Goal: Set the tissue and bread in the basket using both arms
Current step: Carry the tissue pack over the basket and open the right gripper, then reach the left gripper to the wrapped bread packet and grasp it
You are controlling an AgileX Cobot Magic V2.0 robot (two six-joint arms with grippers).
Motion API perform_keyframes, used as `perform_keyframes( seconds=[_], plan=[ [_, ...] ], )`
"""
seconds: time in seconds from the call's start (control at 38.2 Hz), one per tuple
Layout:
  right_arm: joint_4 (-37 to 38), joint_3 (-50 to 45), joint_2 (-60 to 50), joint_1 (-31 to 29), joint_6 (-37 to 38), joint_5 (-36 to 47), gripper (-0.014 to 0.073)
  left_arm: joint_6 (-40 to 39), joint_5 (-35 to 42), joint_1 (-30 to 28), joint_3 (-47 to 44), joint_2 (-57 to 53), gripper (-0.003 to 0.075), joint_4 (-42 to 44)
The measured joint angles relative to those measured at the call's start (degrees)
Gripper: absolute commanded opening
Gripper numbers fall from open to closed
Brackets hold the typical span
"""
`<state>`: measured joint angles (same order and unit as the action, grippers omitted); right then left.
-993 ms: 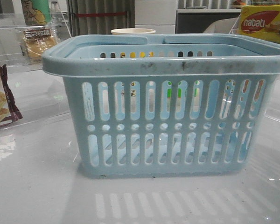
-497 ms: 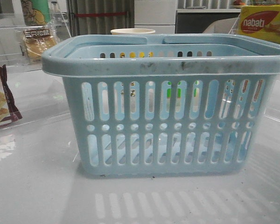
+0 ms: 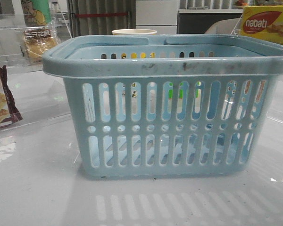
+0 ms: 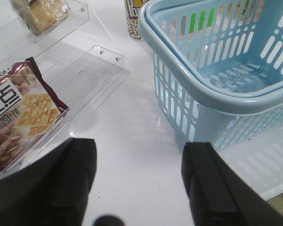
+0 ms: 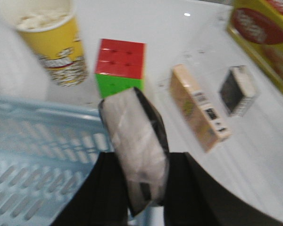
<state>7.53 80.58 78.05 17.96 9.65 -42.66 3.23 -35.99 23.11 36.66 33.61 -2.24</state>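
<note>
The light-blue slotted basket [image 3: 165,66] stands mid-table; it also shows in the left wrist view [image 4: 203,89] and the right wrist view [image 5: 37,141]. The bread [image 3: 37,42], tan slices in a clear pack with a dark label, lies on a clear shelf at the far left [image 4: 40,14]. My left gripper [image 4: 139,150] is open and empty above bare table between the cracker bag and the basket. My right gripper [image 5: 144,160] is shut on the tissue [image 5: 132,136], a pale pack with black edges, held beside the basket's rim. Neither gripper shows clearly in the front view.
A brown-edged cracker bag [image 4: 23,113] lies on a clear acrylic tray [image 4: 99,56] at left. Beyond the basket are a yellow popcorn cup [image 5: 49,42], a colour cube [image 5: 120,66], a tan box [image 5: 200,113], a small pack [image 5: 238,89] and a yellow nabati box [image 3: 266,23].
The basket and shelf items have not moved. A darker shape now shows through the basket's lower right slots in the front view.
</note>
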Motion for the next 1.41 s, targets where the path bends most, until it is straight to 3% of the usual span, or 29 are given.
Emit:
perform_keyframes(
  seconds=[0.1,0.21,0.26,0.47,0.6,0.81,0.97,1.15,1.25,1.41],
  plan=[
    [-0.8,-3.2,-0.2,8.7,0.0,0.0,0.0230,0.0,0.0,0.0,0.0,0.0,0.0452,0.0],
    [-1.6,-5.5,2.3,15.1,0.0,0.0,0.0548,0.0,0.0,0.0,0.0,0.0,0.0452,0.0],
    [-1.8,-5.6,3.7,16.3,0.0,0.4,0.0631,0.0,0.0,0.0,0.0,0.0,0.0452,0.0],
    [-0.1,-8.3,-2.8,20.3,-1.6,4.5,0.0444,0.0,0.0,0.0,0.0,0.0,0.0452,0.0],
    [0.3,-15.8,-13.4,26.0,-3.3,7.5,0.0444,0.0,0.0,0.0,0.0,0.0,0.0452,0.0],
    [4.9,-27.5,-29.4,26.2,1.3,-2.5,0.0444,0.0,0.0,0.0,0.0,0.0,0.0452,0.0],
    [5.3,-33.3,-38.3,26.2,2.1,-5.0,0.0444,0.0,0.0,0.0,0.0,0.0,0.0463,0.0],
    [5.3,-34.2,-39.5,26.2,2.2,-7.0,0.0444,0.0,0.0,0.0,0.1,3.6,0.0668,0.0],
    [5.3,-34.2,-39.5,26.2,2.2,-7.1,0.0444,0.0,0.0,-0.6,3.0,10.3,0.0668,0.3],
    [5.3,-34.2,-39.6,26.2,2.2,-7.3,0.0444,0.0,0.2,-6.4,12.3,22.8,0.0668,0.8]
  ],
)
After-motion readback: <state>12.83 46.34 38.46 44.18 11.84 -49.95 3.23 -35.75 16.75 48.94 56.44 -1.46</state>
